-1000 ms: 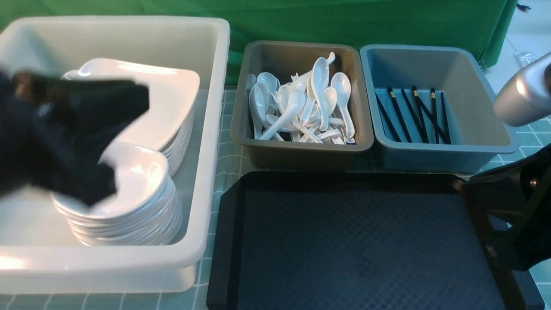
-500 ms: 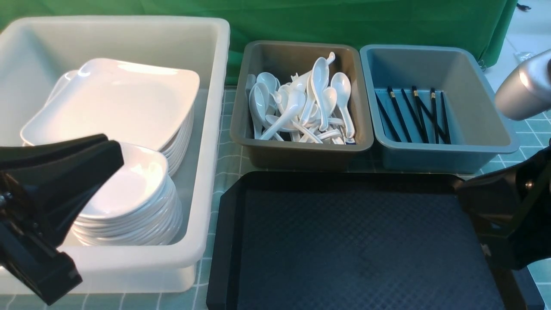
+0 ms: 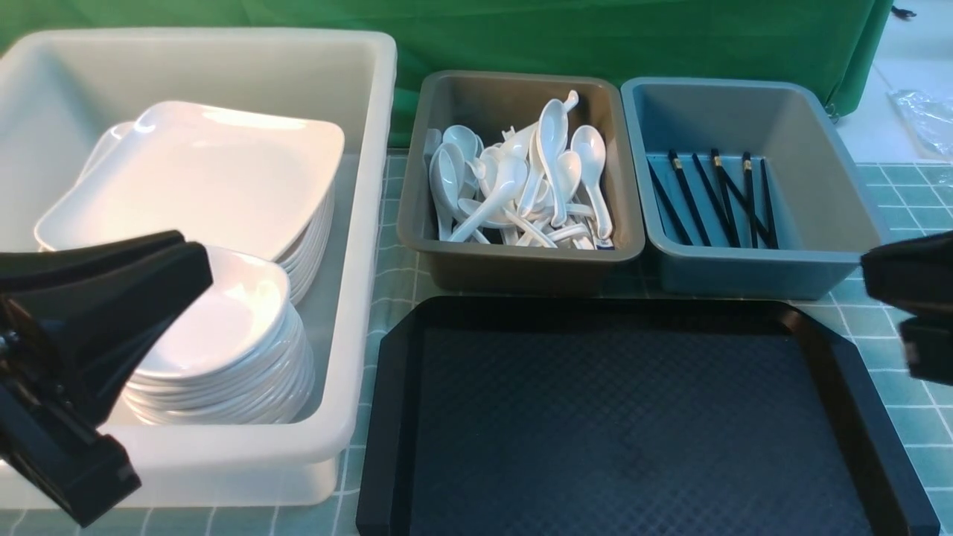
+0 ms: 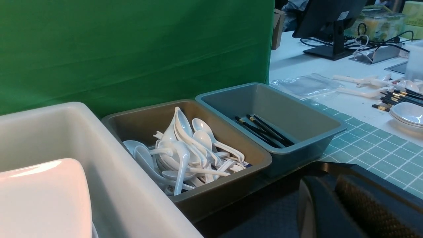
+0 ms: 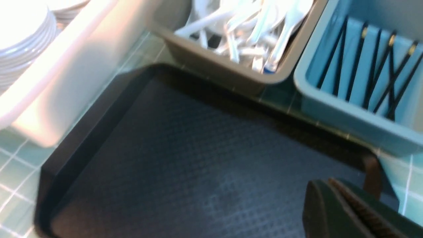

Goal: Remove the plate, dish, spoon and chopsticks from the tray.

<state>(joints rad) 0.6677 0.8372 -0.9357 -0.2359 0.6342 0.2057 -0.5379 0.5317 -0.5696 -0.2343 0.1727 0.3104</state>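
Right gripper, pinched shut, has swung off the tray at two o'clock—bare where visible, so clearing looks done. Left gripper, slightly parted, empty. Dishes, nine; plates, ten; chopsticks, about eight; spoons, many—which were the tray's, I can't tell.

At left, on the mat, the crockery tub; in it, a stack of plates, with a stack of dishes in front. To its right, the cutlery tub with soup spoons inside; right beside that, the chopstick tub with chopsticks inside. Before both smaller tubs, right of the crockery tub, the tray. Behind the tubs, the cloth screen. Beyond the mat, on the tabletop, a monitor and a plastic bag.
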